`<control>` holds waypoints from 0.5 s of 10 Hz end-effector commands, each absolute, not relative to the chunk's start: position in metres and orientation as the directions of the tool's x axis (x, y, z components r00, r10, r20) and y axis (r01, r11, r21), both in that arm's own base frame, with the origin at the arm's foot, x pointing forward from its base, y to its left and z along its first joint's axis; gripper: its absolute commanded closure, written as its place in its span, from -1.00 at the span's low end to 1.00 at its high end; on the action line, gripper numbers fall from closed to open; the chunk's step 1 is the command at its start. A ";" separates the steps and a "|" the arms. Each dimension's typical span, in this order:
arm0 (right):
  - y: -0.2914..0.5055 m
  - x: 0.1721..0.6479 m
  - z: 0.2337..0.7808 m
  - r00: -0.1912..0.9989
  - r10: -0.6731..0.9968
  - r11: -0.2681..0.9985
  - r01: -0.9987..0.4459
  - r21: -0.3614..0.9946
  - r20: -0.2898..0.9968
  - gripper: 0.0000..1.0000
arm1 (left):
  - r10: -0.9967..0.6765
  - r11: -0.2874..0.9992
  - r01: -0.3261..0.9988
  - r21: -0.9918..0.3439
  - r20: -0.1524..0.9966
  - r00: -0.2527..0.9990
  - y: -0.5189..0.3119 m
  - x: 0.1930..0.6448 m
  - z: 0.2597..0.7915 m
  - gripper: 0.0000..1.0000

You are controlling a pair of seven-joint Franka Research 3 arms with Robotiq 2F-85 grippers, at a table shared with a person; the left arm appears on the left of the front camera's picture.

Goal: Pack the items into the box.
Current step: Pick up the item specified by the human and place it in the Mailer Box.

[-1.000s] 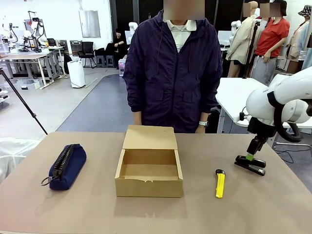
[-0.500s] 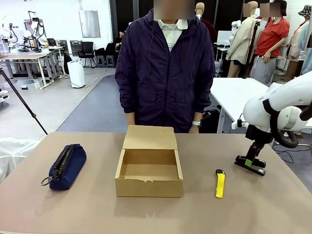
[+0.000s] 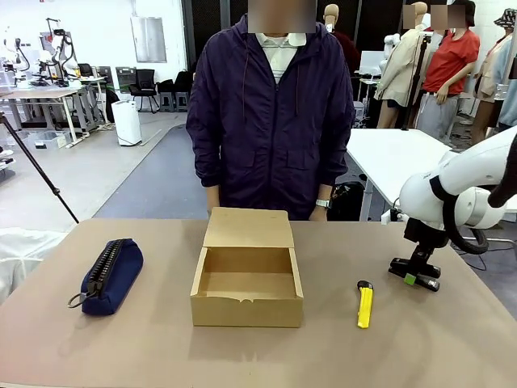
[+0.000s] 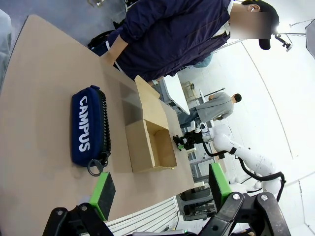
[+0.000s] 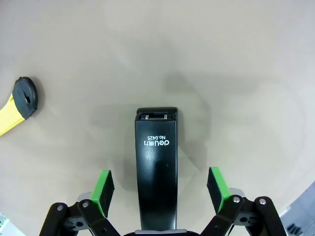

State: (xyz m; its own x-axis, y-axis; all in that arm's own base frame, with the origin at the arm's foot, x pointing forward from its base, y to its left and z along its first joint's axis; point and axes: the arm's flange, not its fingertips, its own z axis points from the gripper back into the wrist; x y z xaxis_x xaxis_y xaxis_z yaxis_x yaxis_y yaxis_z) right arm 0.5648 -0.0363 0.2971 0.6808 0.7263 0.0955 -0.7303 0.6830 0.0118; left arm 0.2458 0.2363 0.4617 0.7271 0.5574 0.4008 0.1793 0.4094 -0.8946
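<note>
Right end effector (image 5: pixel 160 191) is sitting open directly over the black stapler (image 5: pixel 156 147), one pad (image 5: pixel 104 189) either side. Its long axis is running between them, square to the closing line.

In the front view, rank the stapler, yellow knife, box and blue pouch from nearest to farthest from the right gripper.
1. The stapler, at the right gripper, far right.
2. The yellow knife, just left of it.
3. The box, table centre.
4. The blue pouch, far left.
</note>
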 end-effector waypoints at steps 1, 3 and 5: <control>-0.042 0.566 0.303 0.659 0.739 0.663 -0.748 0.021 0.136 0.10 | 0.561 0.400 0.203 -0.894 0.414 0.716 0.237 0.246 0.463 -1.00; -0.043 0.566 0.305 0.668 0.732 0.673 -0.740 0.013 0.132 1.00 | 0.561 0.400 0.203 -0.894 0.414 0.716 0.237 0.246 0.463 -1.00; -0.043 0.566 0.305 0.667 0.733 0.671 -0.741 0.018 0.130 1.00 | 0.561 0.400 0.203 -0.894 0.414 0.716 0.237 0.246 0.463 -1.00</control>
State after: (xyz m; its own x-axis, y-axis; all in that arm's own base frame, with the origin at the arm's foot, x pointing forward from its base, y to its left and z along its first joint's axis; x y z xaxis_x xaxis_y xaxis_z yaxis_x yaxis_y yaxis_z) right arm 0.5648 -0.0416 0.3001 0.6860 0.7204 0.1018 -0.7248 0.6889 0.0095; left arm 0.2458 0.2363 0.4617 0.7271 0.5573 0.4008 0.1793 0.4094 -0.8946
